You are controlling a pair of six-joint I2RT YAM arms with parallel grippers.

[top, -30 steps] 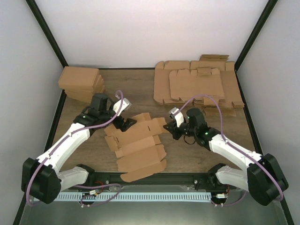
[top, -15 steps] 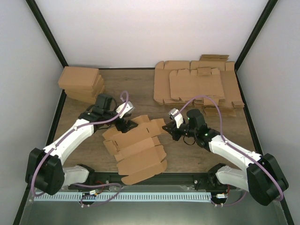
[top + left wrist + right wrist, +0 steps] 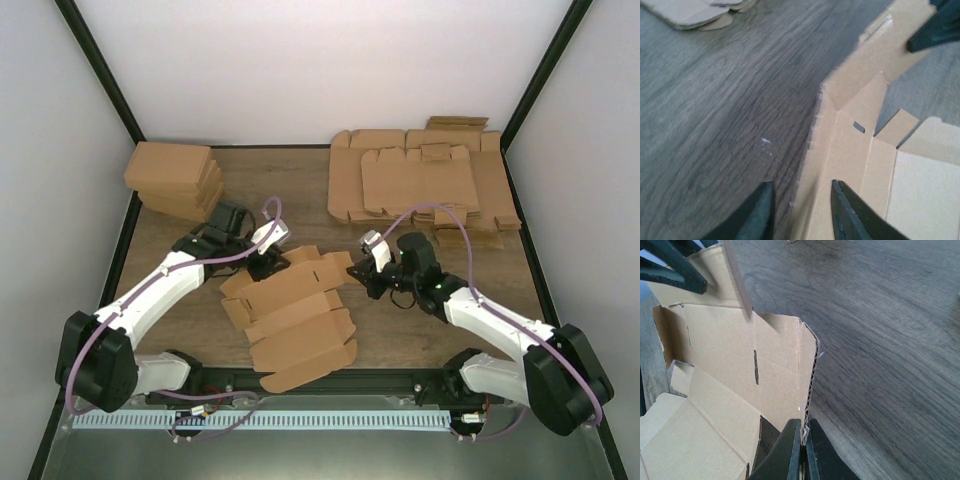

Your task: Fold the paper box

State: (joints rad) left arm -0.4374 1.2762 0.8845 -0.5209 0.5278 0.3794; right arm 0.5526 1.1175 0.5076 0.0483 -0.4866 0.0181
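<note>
The paper box sits partly folded, its far side raised off the table, near and centre. The right gripper pinches its right edge tight. The left gripper straddles its far-left edge, jaws partly apart.

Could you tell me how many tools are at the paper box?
2: the left tool straddles the far edge of the paper box; the right tool pinches its right edge.
</note>
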